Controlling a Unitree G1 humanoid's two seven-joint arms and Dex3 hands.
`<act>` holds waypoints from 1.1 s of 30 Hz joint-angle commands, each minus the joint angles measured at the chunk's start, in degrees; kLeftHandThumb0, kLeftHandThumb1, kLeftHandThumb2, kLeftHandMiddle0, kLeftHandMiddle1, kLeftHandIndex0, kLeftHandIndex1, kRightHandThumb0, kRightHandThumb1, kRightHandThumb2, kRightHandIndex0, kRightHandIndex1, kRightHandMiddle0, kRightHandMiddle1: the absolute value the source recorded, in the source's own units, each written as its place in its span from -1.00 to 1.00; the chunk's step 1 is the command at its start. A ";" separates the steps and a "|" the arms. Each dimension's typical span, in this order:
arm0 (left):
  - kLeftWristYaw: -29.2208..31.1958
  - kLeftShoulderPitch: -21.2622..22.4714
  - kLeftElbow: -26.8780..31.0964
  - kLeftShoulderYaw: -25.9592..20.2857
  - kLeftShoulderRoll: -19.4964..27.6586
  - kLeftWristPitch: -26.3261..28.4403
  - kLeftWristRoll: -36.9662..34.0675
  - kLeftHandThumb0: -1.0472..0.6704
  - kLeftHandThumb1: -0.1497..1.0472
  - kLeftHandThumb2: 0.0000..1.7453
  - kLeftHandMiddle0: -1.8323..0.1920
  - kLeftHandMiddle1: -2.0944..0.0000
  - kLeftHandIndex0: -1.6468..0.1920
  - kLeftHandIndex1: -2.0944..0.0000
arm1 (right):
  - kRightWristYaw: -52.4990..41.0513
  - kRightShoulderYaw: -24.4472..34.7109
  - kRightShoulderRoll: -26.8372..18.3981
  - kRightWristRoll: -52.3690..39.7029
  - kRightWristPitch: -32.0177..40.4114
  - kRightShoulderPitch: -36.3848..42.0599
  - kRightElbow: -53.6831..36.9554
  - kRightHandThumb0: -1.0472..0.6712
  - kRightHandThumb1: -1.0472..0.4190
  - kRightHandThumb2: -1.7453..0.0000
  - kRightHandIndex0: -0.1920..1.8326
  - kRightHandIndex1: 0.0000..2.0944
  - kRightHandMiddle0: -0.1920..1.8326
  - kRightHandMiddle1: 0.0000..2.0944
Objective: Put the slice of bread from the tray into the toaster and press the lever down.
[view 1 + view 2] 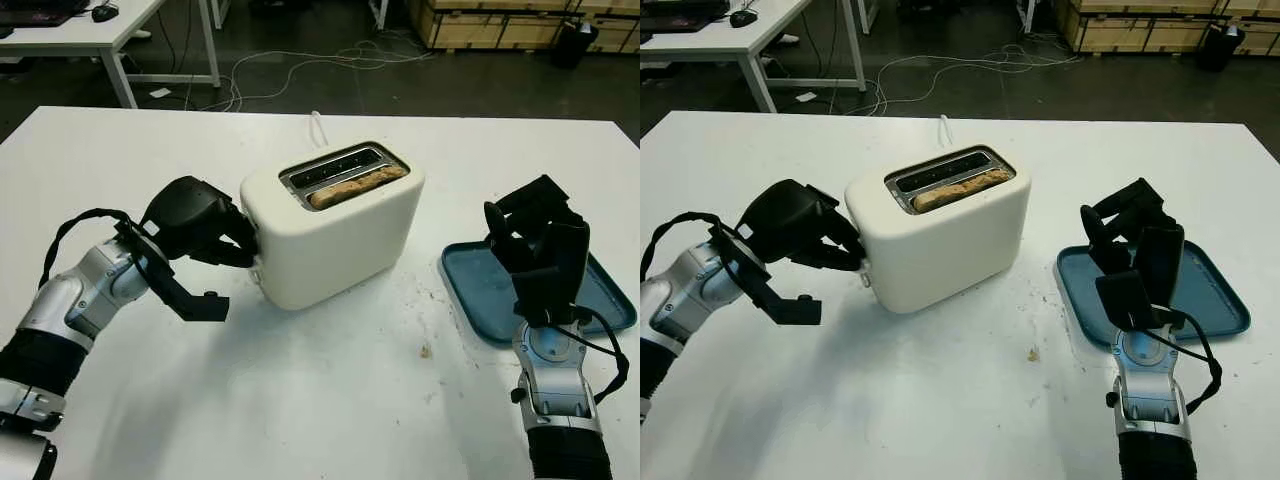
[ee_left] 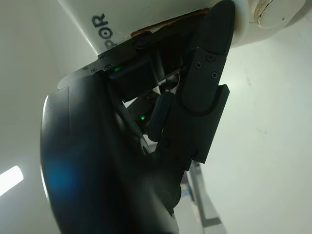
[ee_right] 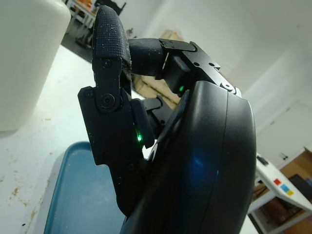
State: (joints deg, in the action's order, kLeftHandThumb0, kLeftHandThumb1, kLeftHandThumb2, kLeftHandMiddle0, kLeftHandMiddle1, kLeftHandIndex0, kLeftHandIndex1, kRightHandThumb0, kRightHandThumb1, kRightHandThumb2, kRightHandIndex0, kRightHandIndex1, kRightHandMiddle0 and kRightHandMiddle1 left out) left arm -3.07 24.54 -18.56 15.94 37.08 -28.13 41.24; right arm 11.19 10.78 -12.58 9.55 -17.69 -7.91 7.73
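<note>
The cream toaster (image 1: 340,235) stands mid-table, with the slice of bread (image 1: 357,186) sunk in its nearer slot so that just the browned top edge shows. My left hand (image 1: 235,245) is at the toaster's left end, fingertips against that end wall; they hide the lever. In the left wrist view a finger (image 2: 204,87) lies along the toaster's end (image 2: 87,19), close to a round knob (image 2: 273,12). My right hand (image 1: 535,235) is held up, closed, over the near left part of the blue tray (image 1: 480,290), which has nothing on it.
Crumbs (image 1: 425,351) lie on the white table between toaster and tray. The toaster's white cable (image 1: 318,128) runs off behind it. Beyond the table's far edge are a dark floor with cables and a white desk (image 1: 100,30).
</note>
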 commanded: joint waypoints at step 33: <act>4.70 -14.03 8.57 5.30 -7.76 16.14 -8.27 -0.48 0.61 -1.00 -0.31 -0.45 -0.62 1.00 | -2.57 0.29 -0.61 -1.62 -2.05 1.90 -1.43 -0.64 -0.83 0.65 0.02 0.67 -0.21 0.64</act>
State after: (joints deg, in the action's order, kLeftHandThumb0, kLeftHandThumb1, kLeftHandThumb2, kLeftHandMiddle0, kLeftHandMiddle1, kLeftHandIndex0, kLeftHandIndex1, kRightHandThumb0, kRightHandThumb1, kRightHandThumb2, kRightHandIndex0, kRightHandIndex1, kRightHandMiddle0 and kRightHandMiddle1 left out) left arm -7.81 16.14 -9.08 15.48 31.19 -13.05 32.40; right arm 9.06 11.19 -12.91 7.97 -18.78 -6.39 7.31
